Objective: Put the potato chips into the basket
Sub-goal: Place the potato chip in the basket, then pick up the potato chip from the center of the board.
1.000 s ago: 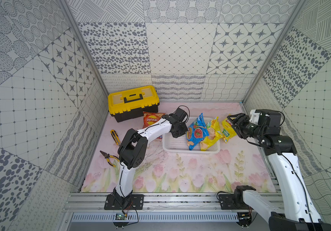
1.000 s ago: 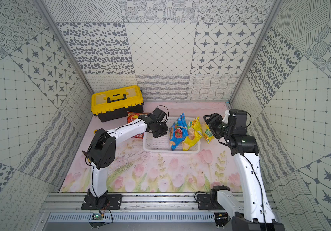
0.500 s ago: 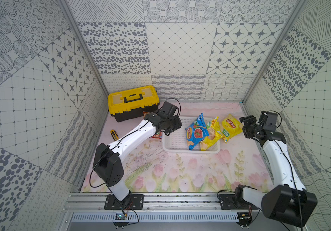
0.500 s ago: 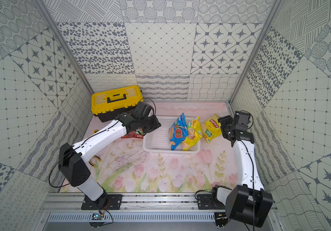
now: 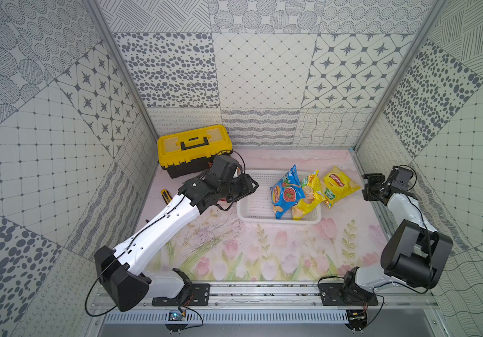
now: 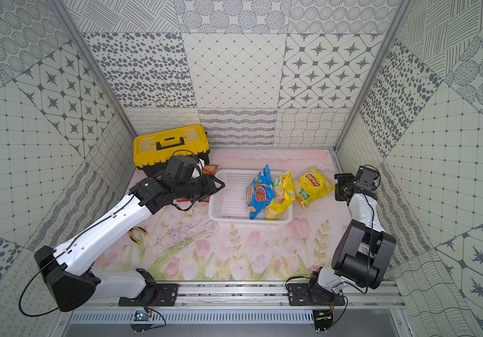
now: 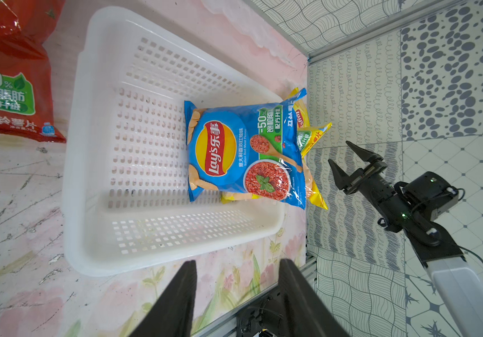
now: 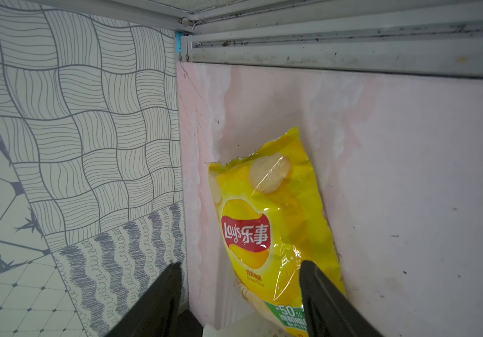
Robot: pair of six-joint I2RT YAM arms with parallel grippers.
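Jaws on my left arm (image 5: 170,218) stand apart with nothing between them, up at the left end of the basket (image 5: 263,218). The jaws on my right arm (image 5: 403,207) are parted too and empty, off near the right wall.

Two chip bags sit in the right half of the white, grid-walled basket. The blue bag (image 5: 287,195) leans steeply with its printed face toward my left arm. From above its visible length runs front to back, the logo end low toward the basket's middle. A yellow bag (image 5: 310,194) is propped just right of it, against the right rim.

The second yellow bag (image 5: 338,186) lies outside on the table (image 5: 234,248), just beside the basket's right end. Its long axis slants away from the basket, logo end toward the far right corner. I cannot tell whether it touches the rim.

The red-orange bag (image 6: 211,169) is on the table between the basket's left end and the yellow toolbox (image 6: 170,146). In a top view only a corner shows past my arm.

My left wrist view gives much more of it: a green panel with white print. It also shows the blue bag's round red-and-yellow logo and a bowl of red sauce. My right wrist view shows the outside yellow bag face up and glossy, with a pale chip printed above the red logo.
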